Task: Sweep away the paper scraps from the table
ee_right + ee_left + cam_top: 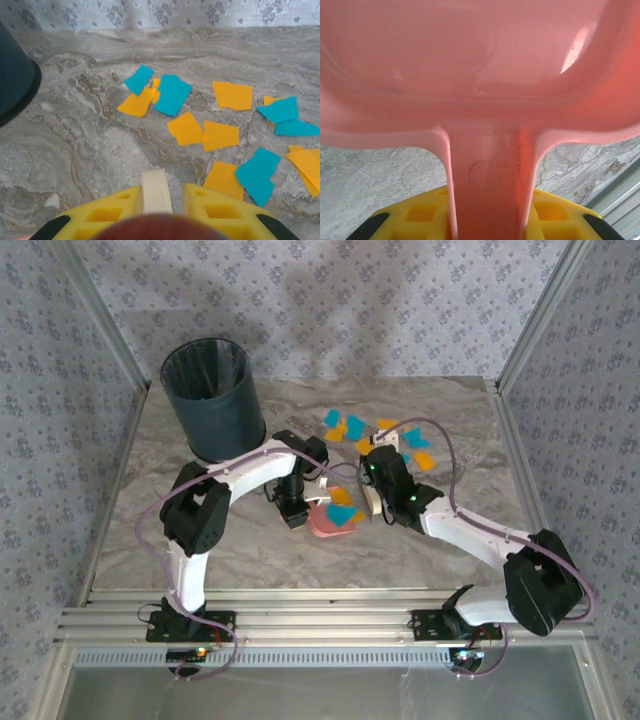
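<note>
My left gripper (pixel 487 212) is shut on the handle of a pink dustpan (pixel 480 65), whose pan rises close in front of the wrist camera. From above, the dustpan (pixel 322 527) rests mid-table with a teal and an orange scrap (pixel 342 512) on it. My right gripper (pixel 160 197) is shut on a cream handle (pixel 156 187), well above the table (pixel 75 150). Several orange and teal paper scraps (pixel 186 128) lie scattered ahead and to the right of it. In the top view they spread behind the right gripper (pixel 385 462), around the paper scraps (pixel 345 426).
A black bin (pixel 212 400) lined with a bag stands at the back left, its edge (pixel 12 85) showing at the left of the right wrist view. Aluminium rails (pixel 300 620) edge the table's near side. Patterned walls enclose the back and sides.
</note>
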Tool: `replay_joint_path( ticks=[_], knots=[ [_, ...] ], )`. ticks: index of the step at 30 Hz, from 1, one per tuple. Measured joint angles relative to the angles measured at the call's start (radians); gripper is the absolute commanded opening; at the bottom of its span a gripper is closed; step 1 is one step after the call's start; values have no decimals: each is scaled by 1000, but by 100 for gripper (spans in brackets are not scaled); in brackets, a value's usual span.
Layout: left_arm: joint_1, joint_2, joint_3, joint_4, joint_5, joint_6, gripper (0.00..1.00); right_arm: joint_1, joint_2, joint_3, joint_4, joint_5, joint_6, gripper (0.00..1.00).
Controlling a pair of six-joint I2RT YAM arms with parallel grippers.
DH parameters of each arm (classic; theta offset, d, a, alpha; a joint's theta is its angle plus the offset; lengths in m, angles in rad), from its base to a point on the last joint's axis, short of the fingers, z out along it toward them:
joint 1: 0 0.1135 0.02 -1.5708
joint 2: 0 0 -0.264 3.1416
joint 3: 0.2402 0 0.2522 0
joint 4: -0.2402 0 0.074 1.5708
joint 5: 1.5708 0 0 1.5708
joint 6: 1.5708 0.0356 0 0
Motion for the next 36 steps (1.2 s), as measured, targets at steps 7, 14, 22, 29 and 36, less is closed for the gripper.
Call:
replay_joint_path(
  ticks=[7, 14, 22, 29, 36],
  knots=[
    [0, 0, 0, 0, 0, -1, 0, 5, 6, 2, 6, -18, 16, 0],
    [0, 0, 0, 1, 8, -2, 0, -8, 9, -2, 33, -109, 66, 0],
    [0, 0, -2, 12, 16, -2, 0, -31, -2, -35, 91, -197, 105, 0],
    [0, 0, -2, 19, 20, -2, 0, -33, -66, -61, 91, -188, 113, 0],
    [0, 0, -6, 40, 24, -5, 0, -37, -147, -104, 91, -108, 121, 0]
  ],
)
